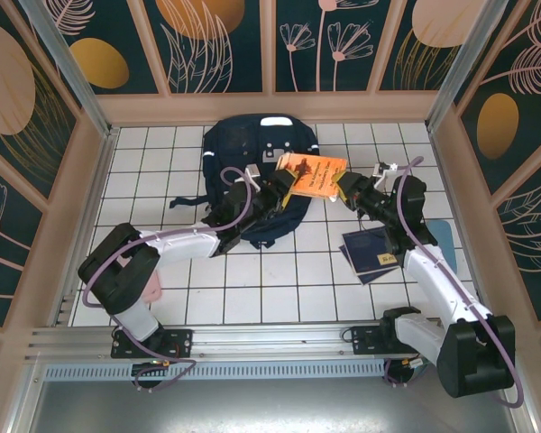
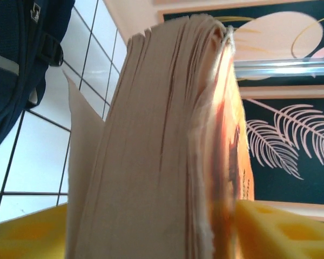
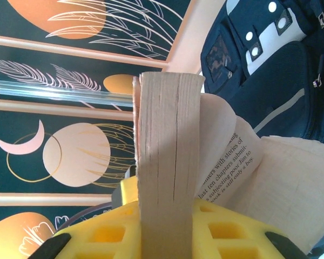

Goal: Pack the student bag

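Student bag (image 1: 243, 153): dark navy, laid flat at the 12 o'clock end of the white tiled table (image 1: 252, 289). An orange book (image 1: 312, 174) is held over the bag's 3 o'clock edge. Its 9 o'clock end is between the left gripper's closing fingers and its 3 o'clock end is clamped by the right gripper (image 1: 347, 188). The page block is between yellow fingers (image 3: 227, 232) in both wrist views. A navy book (image 1: 370, 254) is seen lying flat at 4 o'clock, apart from the bag.
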Robot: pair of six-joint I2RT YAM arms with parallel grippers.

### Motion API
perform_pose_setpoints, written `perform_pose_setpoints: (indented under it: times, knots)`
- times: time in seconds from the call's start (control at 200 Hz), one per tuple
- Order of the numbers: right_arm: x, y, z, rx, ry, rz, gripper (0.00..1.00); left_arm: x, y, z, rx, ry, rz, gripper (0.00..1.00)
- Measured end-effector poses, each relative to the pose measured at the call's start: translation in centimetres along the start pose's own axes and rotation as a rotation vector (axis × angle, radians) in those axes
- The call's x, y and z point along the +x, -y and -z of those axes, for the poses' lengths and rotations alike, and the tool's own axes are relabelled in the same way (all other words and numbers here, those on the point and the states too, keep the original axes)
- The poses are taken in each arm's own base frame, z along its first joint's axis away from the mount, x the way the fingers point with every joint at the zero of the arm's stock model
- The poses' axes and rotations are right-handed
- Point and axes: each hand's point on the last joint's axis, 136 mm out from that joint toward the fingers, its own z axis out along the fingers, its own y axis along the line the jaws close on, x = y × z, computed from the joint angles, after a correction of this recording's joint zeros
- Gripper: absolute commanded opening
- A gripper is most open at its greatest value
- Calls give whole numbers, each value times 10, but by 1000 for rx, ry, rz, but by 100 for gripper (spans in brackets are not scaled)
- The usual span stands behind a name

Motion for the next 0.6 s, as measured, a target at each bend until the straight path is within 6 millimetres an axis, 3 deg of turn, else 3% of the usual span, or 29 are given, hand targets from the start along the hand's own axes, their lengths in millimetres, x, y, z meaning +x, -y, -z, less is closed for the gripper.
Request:
perform_pose_setpoints:
  times: [0.165,0.25,0.3,0.415,0.601]
  knots:
    - [3,9,0,32,-10,8,36,-10,2,9,38,52,29,25]
    - [4,18,-1,66,-19,8,47,-14,12,12,76,67,32,16]
    - [4,23,0,88,-18,16,60,-17,16,13,90,76,24,11]
    - [-7,30,4,150,26,41,83,-22,9,16,76,91,2,4]
    - [-12,35,12,167,67,57,94,-28,7,18,72,108,-36,0]
